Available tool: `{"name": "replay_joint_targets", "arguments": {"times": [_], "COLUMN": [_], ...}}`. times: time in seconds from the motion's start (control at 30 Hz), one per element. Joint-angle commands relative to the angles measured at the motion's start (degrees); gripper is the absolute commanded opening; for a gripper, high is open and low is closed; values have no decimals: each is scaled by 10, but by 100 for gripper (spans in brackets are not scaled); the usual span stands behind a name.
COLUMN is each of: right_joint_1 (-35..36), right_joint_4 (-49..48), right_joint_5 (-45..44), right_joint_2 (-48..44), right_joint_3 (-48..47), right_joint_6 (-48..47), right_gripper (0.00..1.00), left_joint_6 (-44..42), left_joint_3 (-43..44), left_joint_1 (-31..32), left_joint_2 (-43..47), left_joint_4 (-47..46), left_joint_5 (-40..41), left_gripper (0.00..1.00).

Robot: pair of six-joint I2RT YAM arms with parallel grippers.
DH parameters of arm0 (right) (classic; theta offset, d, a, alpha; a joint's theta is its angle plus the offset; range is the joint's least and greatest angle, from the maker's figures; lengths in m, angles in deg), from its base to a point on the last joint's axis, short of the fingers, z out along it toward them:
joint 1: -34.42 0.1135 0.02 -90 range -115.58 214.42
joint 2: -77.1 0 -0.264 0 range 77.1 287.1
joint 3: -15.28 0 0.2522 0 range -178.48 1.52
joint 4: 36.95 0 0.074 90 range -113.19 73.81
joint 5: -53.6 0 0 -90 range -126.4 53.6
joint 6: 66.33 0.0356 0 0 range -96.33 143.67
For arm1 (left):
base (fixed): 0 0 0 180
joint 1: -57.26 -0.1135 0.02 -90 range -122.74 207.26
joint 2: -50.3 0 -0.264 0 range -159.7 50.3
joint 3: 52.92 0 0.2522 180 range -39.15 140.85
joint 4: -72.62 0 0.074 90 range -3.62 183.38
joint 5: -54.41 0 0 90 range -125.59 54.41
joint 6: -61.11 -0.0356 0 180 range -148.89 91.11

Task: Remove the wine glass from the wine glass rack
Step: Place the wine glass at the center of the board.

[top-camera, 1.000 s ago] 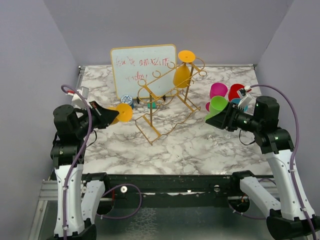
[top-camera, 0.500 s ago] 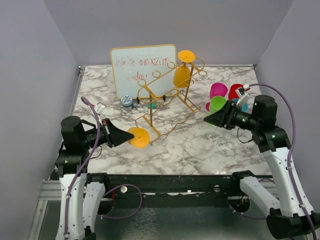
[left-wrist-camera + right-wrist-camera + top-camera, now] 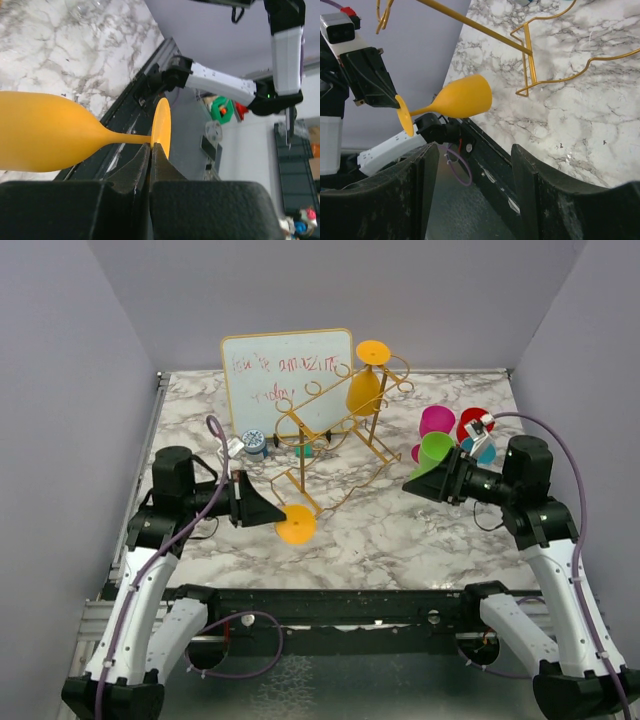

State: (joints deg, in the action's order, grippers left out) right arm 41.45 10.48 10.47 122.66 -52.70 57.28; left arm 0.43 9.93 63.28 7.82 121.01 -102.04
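My left gripper [image 3: 265, 511] [image 3: 151, 146] is shut on the rim of an orange wine glass's foot [image 3: 161, 125]. It holds that wine glass [image 3: 296, 527] [image 3: 462, 96] upside down above the near part of the table, in front of the rack and clear of it. The gold wire wine glass rack [image 3: 301, 455] [image 3: 529, 52] stands mid-table. A second orange wine glass [image 3: 364, 388] hangs upside down from its upper rails. At the right, my right gripper [image 3: 415, 483] [image 3: 475, 155] is open and empty, pointing toward the rack and the held glass.
A small whiteboard [image 3: 288, 375] with red writing stands behind the rack. Pink [image 3: 437, 420], red [image 3: 468, 424] and green [image 3: 437, 448] cups cluster at the right, next to my right arm. A small blue-and-white object [image 3: 254, 442] lies left of the rack.
My left arm has swung right and toward the near edge, carrying the orange glass. My right gripper has opened wider and edged left.
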Motion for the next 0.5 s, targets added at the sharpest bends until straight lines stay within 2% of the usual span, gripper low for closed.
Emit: {"name": "replay_joint_targets", "arguments": {"times": [0.0, 0.07, 0.13, 0.27, 0.47], "right_joint_1": [-3, -3, -3, -3, -3], "right_joint_4": [-30, -34, -37, -85, -110], "right_joint_5": [64, 67, 68, 134, 201], "right_joint_2": [7, 10, 7, 9, 10], "right_joint_3": [23, 28, 31, 57, 72], "right_joint_6": [19, 22, 22, 50, 52], "right_gripper": [66, 68, 70, 73, 82], "left_joint_6": [30, 73, 91, 145, 137], "left_joint_3": [20, 21, 26, 14, 32], "left_joint_1": [87, 126, 154, 230, 327], "left_joint_2": [-7, -9, -15, -33, -72], "left_joint_4": [-89, -165, -202, -315, -391], "left_joint_5": [37, 51, 77, 98, 127], "left_gripper": [0, 0, 0, 0, 0]}}
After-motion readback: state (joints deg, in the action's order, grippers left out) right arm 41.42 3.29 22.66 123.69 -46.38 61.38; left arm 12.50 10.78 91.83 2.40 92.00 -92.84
